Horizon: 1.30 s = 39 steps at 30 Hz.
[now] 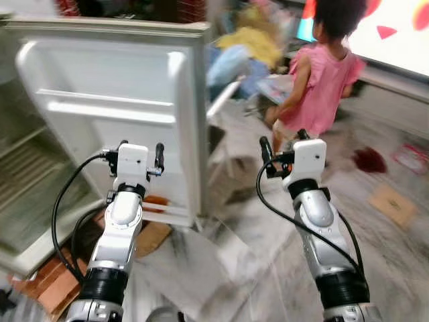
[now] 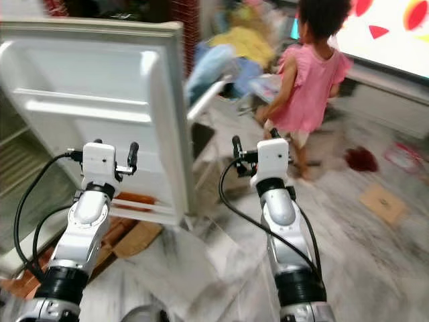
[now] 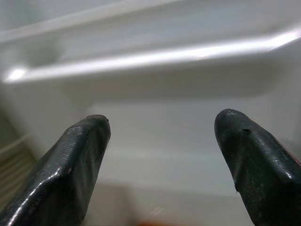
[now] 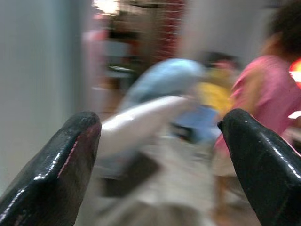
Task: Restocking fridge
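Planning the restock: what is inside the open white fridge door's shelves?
The white fridge door shows a bare moulded upper shelf rail; something orange sits at the bottom shelf, partly hidden behind the left gripper.

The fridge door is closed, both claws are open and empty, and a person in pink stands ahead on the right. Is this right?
Not quite: the fridge door is open, as the left eye view shows. Left claw and right claw are open and empty, and the person in pink stands ahead on the right.
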### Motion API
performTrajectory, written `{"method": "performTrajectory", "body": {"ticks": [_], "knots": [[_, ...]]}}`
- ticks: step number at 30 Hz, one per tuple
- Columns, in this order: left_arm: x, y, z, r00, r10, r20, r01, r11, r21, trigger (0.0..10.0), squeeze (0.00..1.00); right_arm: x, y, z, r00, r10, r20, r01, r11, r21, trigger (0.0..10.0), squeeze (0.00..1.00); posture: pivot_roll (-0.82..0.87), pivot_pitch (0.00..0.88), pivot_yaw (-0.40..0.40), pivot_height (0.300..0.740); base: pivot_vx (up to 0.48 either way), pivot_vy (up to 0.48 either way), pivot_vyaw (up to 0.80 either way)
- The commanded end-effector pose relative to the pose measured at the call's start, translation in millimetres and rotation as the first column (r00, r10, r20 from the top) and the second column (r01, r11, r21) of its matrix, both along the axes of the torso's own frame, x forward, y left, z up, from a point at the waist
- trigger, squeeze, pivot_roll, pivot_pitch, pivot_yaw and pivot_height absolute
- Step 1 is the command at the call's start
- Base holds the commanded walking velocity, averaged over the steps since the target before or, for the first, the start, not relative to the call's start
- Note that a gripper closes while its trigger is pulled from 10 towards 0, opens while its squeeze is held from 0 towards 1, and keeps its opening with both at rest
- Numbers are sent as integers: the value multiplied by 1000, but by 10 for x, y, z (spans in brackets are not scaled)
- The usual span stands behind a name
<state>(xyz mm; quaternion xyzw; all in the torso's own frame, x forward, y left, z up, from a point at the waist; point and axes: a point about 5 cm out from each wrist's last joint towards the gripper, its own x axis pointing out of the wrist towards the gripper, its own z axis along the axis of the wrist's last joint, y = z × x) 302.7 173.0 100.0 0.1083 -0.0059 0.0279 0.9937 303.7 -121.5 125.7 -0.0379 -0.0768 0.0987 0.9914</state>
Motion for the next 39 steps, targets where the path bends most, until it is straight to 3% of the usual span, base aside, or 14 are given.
{"method": "performTrajectory", "body": {"ticks": [1, 14, 19, 25, 29, 35, 39], "knots": [[32, -37, 45, 1000, -4, 9, 4, 1000, 3, 10000, 0, -2, -26, 39, 1000, 15, 17, -15, 1000, -6, 10000, 0, 4, 0, -18, 740, 382, -285, 719], [36, -12, 23, 999, 54, -8, -54, 999, 1, 10000, 0, 3, 46, 37, 996, 93, 14, -92, 995, -35, 10000, 0, 2, 0, -19, 740, 376, -262, 714], [-129, 119, -65, 986, 158, -49, -160, 987, -32, 10000, 0, -6, 86, -15, 982, 188, -28, -189, 981, -48, 10000, 0, 9, 0, -18, 740, 0, 0, 715], [-314, 216, -240, 972, 176, -155, -191, 978, -85, 10000, 0, 16, 102, -50, 956, 286, -64, -290, 954, -68, 10000, 0, 32, 0, -23, 740, 0, 0, 717], [-409, 240, -307, 961, 165, -222, -195, 973, -120, 10000, 0, 119, 78, -38, 953, 295, -75, -300, 951, -77, 10000, 0, 49, 0, -33, 740, 0, 0, 716], [-500, 226, -325, 957, 156, -246, -195, 971, -141, 10000, 0, 201, 54, 2, 950, 304, -70, -310, 946, -91, 10000, 0, 56, 0, -36, 740, 0, 0, 717], [-536, 124, -357, 961, 69, -268, -116, 980, -164, 10000, 0, 314, 32, 35, 954, 290, -70, -296, 949, -105, 10000, 0, 64, 0, -37, 740, 0, 0, 719]]}}
